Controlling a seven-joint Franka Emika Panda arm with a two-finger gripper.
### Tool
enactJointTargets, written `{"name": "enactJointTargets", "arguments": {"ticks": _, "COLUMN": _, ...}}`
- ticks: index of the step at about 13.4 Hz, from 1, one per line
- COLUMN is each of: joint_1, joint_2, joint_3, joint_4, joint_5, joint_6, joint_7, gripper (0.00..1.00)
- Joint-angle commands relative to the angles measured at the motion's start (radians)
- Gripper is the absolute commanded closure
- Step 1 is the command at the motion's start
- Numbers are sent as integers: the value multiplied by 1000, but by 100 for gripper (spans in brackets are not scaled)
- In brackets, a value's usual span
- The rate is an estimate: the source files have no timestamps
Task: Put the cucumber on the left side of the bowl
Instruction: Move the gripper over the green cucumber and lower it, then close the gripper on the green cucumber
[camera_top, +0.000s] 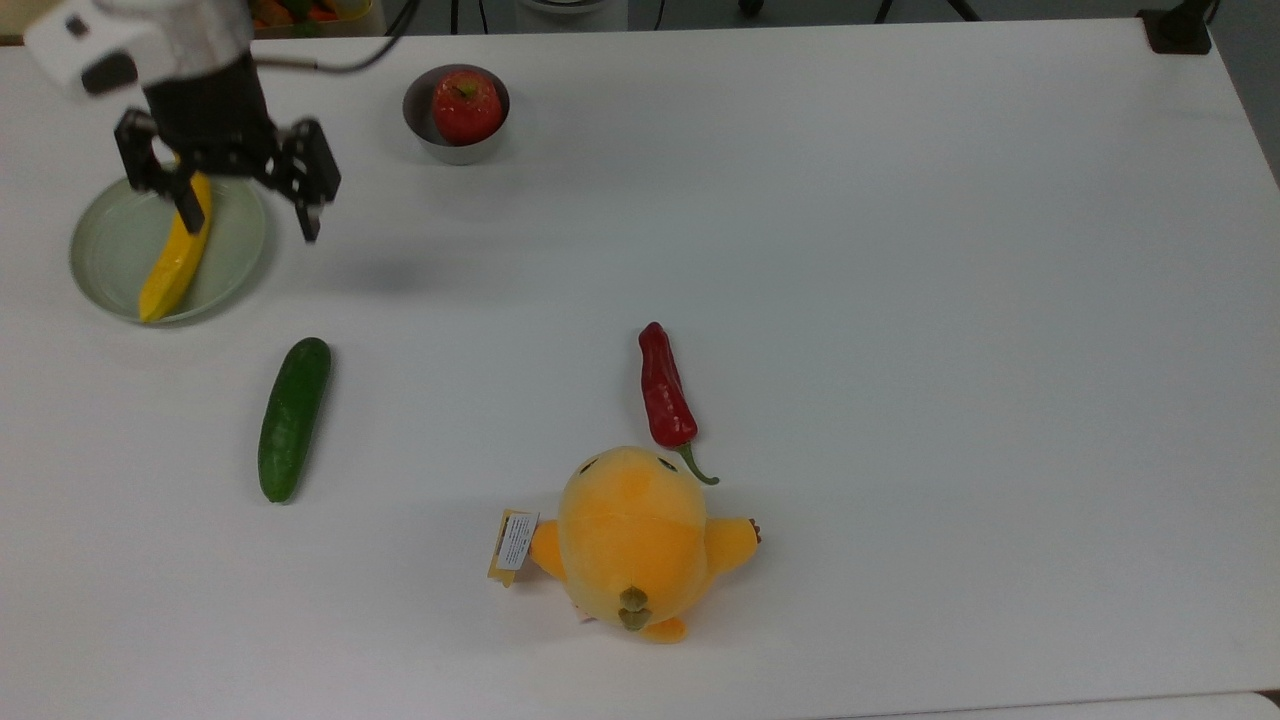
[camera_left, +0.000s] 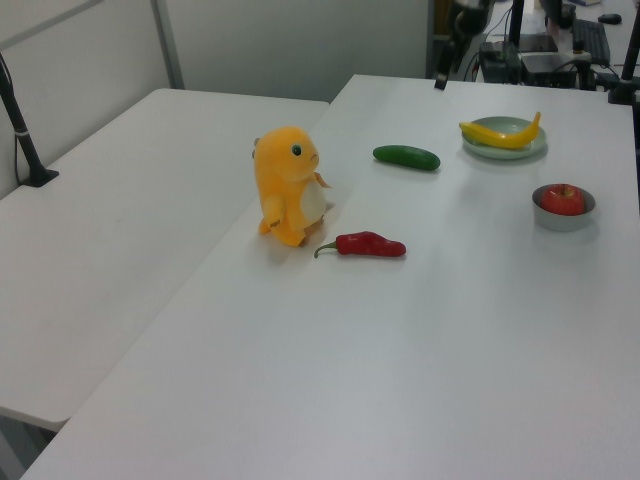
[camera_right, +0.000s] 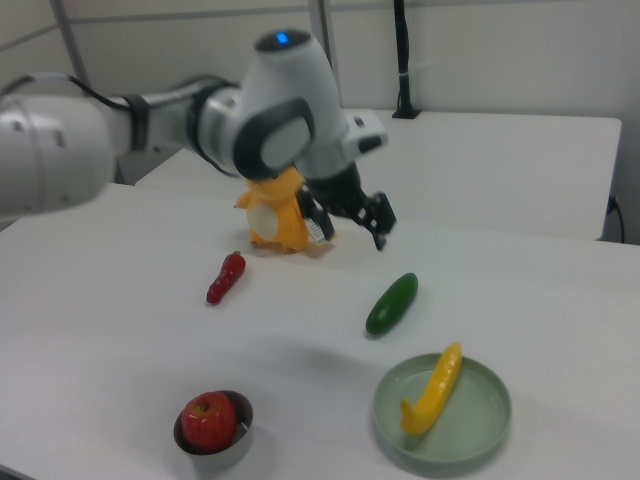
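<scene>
The black two-finger gripper (camera_top: 247, 210) hangs with its fingers spread apart and empty above the table beside the pale green flat plate (camera_top: 110, 250) bearing the yellow banana (camera_top: 176, 256). The dark green smooth cucumber (camera_top: 293, 417) lies on the white table (camera_top: 900, 300), well apart from the small grey metal bowl (camera_top: 428, 138), which holds a red apple (camera_top: 466, 105).

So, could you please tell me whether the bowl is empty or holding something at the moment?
Holding something. A red apple sits inside the grey bowl and nearly fills it, clear in the top view and the right view.
</scene>
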Motion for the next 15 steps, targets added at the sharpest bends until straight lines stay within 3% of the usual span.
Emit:
{"name": "enactJointTargets", "arguments": {"ticks": 1, "joint_1": 2, "joint_2": 141, "joint_3": 1, "joint_4": 27, "joint_5": -12, "joint_6": 125, "joint_7": -6, "gripper": 0}}
{"name": "enactJointTargets", "arguments": {"ticks": 7, "joint_1": 3, "joint_2": 315, "joint_3": 9, "joint_4": 42, "joint_5": -34, "joint_6": 334, "joint_7": 4, "gripper": 0}}
{"name": "enactJointTargets", "arguments": {"ticks": 11, "joint_1": 3, "joint_2": 338, "joint_3": 10, "joint_4": 53, "joint_5": -41, "joint_6": 346, "joint_7": 8, "gripper": 0}}
{"name": "enactJointTargets", "arguments": {"ticks": 13, "joint_1": 3, "joint_2": 338, "joint_3": 10, "joint_4": 52, "joint_5": -41, "joint_6": 346, "joint_7": 8, "gripper": 21}}
{"name": "enactJointTargets", "arguments": {"ticks": 15, "joint_1": 3, "joint_2": 338, "joint_3": 10, "joint_4": 52, "joint_5": -41, "joint_6": 346, "joint_7": 8, "gripper": 53}}
